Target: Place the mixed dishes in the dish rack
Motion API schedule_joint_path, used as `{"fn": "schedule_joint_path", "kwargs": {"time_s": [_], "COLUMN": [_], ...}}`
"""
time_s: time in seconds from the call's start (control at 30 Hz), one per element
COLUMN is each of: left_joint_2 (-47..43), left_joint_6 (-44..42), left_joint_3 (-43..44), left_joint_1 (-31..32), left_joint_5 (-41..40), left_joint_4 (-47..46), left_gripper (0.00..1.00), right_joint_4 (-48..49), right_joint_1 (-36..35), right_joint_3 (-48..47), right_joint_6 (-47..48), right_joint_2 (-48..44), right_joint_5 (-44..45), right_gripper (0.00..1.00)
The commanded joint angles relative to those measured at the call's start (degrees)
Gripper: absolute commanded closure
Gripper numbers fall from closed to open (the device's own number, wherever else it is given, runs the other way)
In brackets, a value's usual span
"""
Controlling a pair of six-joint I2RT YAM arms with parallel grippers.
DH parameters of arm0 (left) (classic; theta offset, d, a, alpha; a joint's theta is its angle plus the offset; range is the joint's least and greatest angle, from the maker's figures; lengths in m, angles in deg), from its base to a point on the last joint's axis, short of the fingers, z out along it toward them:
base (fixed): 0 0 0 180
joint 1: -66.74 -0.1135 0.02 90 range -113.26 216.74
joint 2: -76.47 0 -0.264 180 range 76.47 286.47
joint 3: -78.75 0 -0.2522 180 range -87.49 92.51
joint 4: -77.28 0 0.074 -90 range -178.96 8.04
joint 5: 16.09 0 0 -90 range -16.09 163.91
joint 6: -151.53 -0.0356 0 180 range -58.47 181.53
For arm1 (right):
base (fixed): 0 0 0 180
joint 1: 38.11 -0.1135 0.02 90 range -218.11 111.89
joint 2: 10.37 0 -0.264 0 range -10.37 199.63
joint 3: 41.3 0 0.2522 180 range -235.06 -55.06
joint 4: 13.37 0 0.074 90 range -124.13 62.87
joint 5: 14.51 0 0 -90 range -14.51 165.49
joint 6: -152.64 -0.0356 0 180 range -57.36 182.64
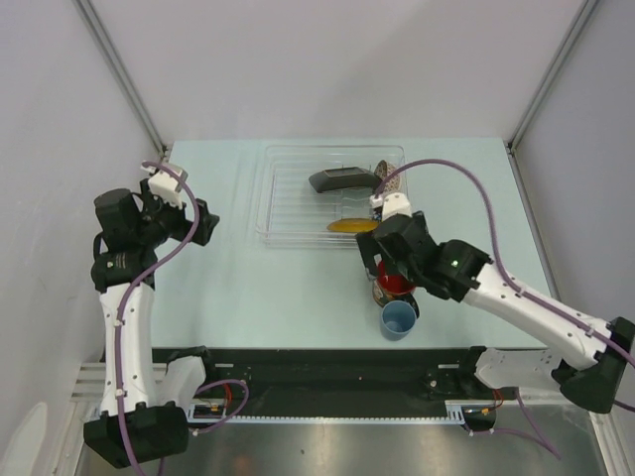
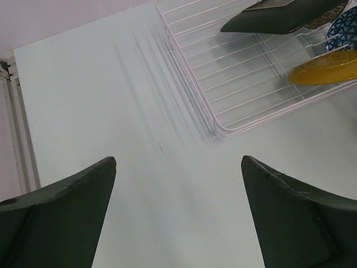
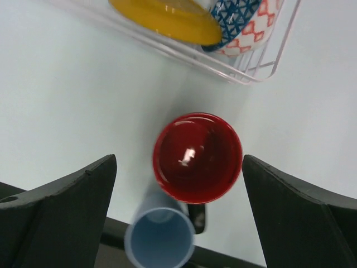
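Four dishes racked: black square plate (image 1: 342, 179), yellow saucer (image 1: 349, 225), blue bowl (image 3: 234, 14), cream-pink bowl (image 3: 261, 30) in dish rack (image 1: 273, 198). Two left on surface (image 1: 218, 288) just outside rack (red-lined mug (image 3: 197, 157), light-blue cup (image 3: 160, 241)). Right gripper (image 3: 178, 162) above mug, jaws apart; left gripper (image 2: 178, 162) jaws apart, near rack corner.

Clear plastic wire-grid rack (image 2: 184, 72); black square plate (image 2: 284, 17); plain yellow round saucer (image 3: 162, 19); blue bowl with white lattice (image 3: 237, 17); cream bowl with pink-red zigzags (image 3: 259, 30); dark mug (image 3: 197, 158), glossy red inside; small light-blue cup (image 3: 160, 240).
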Motion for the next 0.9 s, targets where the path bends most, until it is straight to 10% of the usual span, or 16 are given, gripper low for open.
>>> {"fn": "schedule_joint_path", "kwargs": {"time_s": [0.0,0.13,0.87], "left_joint_2": [-0.9,-0.2,-3.4], "left_joint_6": [-0.6,1.0,0.1], "left_joint_3": [1.8,2.1,1.9], "left_joint_1": [-0.6,-0.6,-0.6], "left_joint_5": [2.4,3.9,1.0], "left_joint_4": [-0.4,-0.5,2.4], "left_gripper": [0.0,0.0,0.0], "right_joint_4": [-0.1,5.7,-8.1], "right_joint_1": [0.3,3.3,-5.9], "right_joint_3": [-8.3,-3.8,-6.0], "right_joint_6": [-21.7,-11.2,-13.3], "right_joint_2": [-9.5,-13.3,9.1], "right_joint_5": [6.5,-6.3,2.6], "right_gripper": [0.0,0.0,0.07]}}
